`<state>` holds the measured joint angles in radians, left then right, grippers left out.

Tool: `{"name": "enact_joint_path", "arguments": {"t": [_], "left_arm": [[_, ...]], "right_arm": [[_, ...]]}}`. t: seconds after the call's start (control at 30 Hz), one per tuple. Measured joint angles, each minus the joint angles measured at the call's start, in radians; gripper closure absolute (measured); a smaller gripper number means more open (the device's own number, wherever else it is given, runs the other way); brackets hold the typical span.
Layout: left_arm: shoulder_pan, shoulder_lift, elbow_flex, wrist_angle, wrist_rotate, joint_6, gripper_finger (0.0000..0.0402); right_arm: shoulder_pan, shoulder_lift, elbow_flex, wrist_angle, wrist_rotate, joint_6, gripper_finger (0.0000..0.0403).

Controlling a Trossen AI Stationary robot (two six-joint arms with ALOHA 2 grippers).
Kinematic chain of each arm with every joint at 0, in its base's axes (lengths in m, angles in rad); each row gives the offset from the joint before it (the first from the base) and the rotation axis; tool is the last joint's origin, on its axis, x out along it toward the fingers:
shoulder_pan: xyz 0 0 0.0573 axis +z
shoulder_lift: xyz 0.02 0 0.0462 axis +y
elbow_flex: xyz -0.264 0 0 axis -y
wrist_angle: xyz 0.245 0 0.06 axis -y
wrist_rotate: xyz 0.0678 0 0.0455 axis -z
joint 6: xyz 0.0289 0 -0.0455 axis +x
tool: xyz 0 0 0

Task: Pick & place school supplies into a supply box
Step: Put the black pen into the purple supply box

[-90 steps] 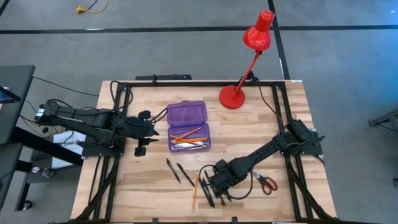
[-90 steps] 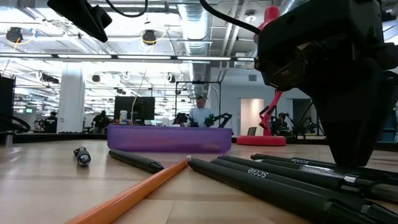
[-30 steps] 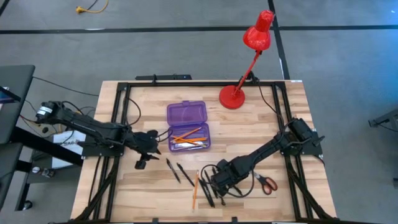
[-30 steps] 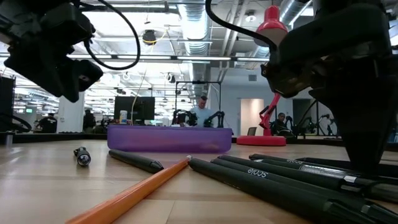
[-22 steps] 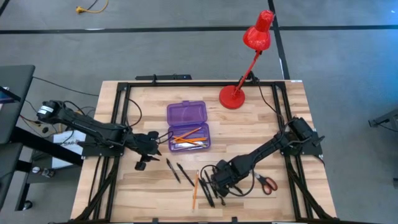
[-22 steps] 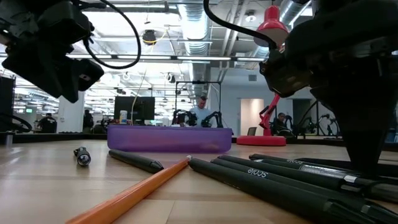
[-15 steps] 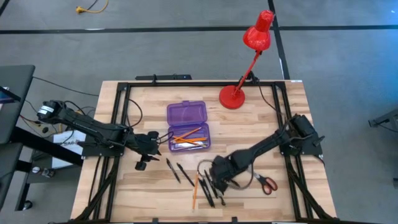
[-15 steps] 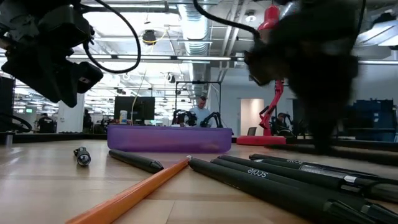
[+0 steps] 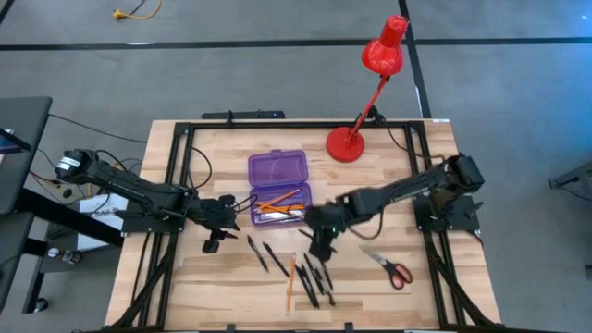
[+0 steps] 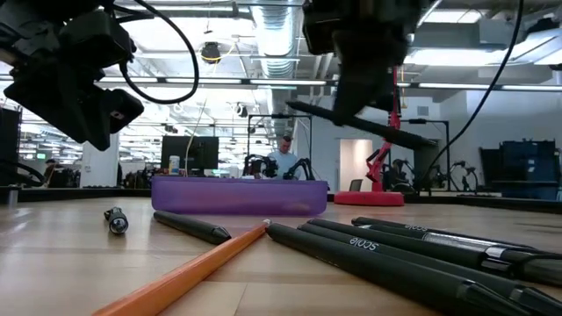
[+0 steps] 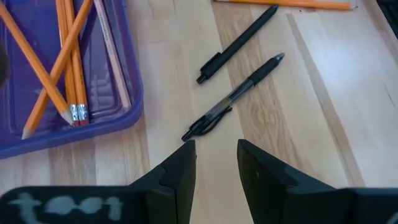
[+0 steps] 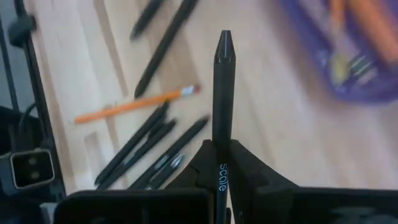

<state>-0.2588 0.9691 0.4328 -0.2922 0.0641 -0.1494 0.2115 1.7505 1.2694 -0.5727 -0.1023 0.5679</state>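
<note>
Gripping a black pen point(image 12: 222, 93), the right pincer point(image 9: 321, 242) hangs between purple box point(image 9: 279, 185) and loose pens point(image 9: 313, 277).

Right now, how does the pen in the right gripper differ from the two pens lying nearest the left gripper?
The held black pen is pinched in the shut right gripper, lifted above the table; the two loose pens lie flat on the wood, untouched. The left gripper hovers open near them, holding nothing. All three are slim and dark.

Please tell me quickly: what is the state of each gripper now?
Left gripper: open, holding nothing, above the table beside the purple supply box.
Right gripper: shut on a black pen, lifted near the supply box.
</note>
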Motion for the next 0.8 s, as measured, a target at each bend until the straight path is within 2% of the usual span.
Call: {"name": "enact_joint_path", "arguments": {"t": [0.27,0.47,0.63,0.8], "left_arm": [[0.000,0.000,0.000,0.024,-0.004,-0.070,0.0297],[0.000,0.000,0.000,0.083,-0.054,-0.120,0.0297],[-0.004,0.000,0.000,0.120,-0.083,-0.151,0.0297],[-0.031,0.000,0.000,0.126,-0.123,-0.168,0.0297]], "right_arm": [[-0.217,-0.010,0.002,0.129,0.003,-0.156,0.0403],[-0.341,-0.010,0.002,0.243,-0.004,-0.225,0.0403],[-0.397,0.026,0.004,0.293,-0.037,-0.248,0.0403],[-0.389,0.097,0.022,0.272,-0.084,-0.263,0.0401]]}}
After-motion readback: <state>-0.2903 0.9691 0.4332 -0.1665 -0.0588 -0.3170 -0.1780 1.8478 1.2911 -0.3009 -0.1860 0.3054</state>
